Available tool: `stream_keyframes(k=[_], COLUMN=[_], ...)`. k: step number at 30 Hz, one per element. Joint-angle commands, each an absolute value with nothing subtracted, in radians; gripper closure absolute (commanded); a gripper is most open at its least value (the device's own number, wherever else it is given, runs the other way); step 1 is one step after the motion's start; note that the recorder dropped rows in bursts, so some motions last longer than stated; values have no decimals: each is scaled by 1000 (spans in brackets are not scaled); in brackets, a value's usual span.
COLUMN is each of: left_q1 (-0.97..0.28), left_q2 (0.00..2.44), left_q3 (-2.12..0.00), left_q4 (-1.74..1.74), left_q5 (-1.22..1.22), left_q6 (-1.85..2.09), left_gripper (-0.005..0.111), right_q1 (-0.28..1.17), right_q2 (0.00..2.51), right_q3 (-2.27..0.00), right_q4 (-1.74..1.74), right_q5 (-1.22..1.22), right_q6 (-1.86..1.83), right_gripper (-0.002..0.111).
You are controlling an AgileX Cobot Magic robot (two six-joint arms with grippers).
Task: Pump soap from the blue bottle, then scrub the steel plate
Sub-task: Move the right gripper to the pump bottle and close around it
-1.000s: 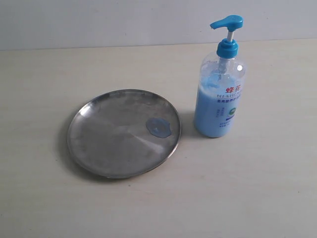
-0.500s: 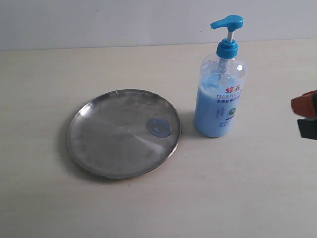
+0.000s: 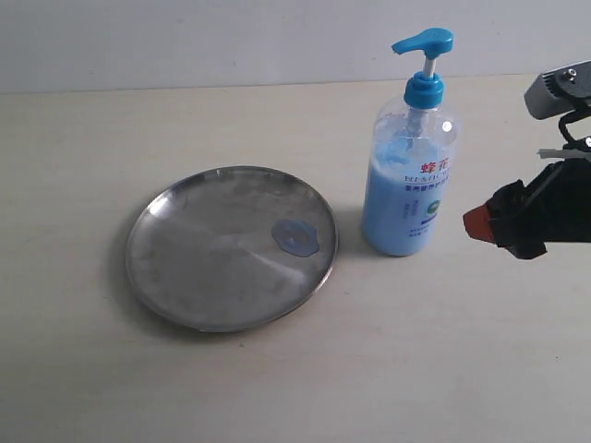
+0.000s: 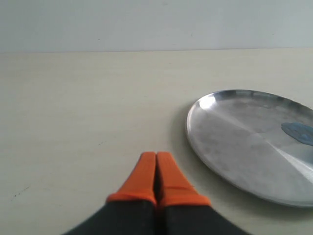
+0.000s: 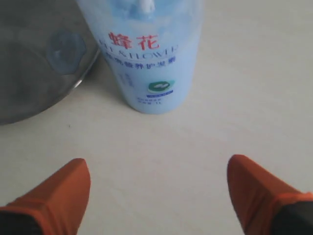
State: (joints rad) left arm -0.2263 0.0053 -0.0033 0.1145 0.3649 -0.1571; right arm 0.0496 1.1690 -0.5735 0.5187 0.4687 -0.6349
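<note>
The blue bottle (image 3: 409, 180) stands upright on the table, its blue pump head pointing toward the steel plate (image 3: 222, 268) on its left. A pale blue blob of soap (image 3: 296, 237) lies on the plate near the rim closest to the bottle. My right gripper (image 3: 480, 224) hovers just right of the bottle, open, orange tips wide apart and empty. In the right wrist view the bottle (image 5: 146, 54) is straight ahead of the gripper (image 5: 159, 169), with the soap (image 5: 66, 51) beside it. My left gripper (image 4: 156, 159) is shut on nothing, beside the plate (image 4: 234, 147).
A pale wooden table (image 3: 83, 369) carries everything. A light wall (image 3: 185, 37) runs along its far edge.
My right gripper has come in from the right edge of the exterior view toward the bottle, and its jaws have spread. Plate, soap and bottle have not moved.
</note>
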Motion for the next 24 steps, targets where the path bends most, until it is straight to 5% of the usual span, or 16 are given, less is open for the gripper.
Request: stream_keyframes(k=[1,14,24], left_q1=[-231,-231,-231], left_q2=[0,0,0], left_q3=[0,0,0], left_q4=[115,115,115], left_q5=[355,355,355], left_q6=[-161,-161,-161], left_gripper=[107,107,107], right_q1=[46,259,268], right_q2=[1193,1370,1505], right_q3=[-587,-585,-585], right_q4=[704,744,749], right_q5=[412,116,-37], right_q6=[-797,-734,-682], right_gripper=[32,32,30])
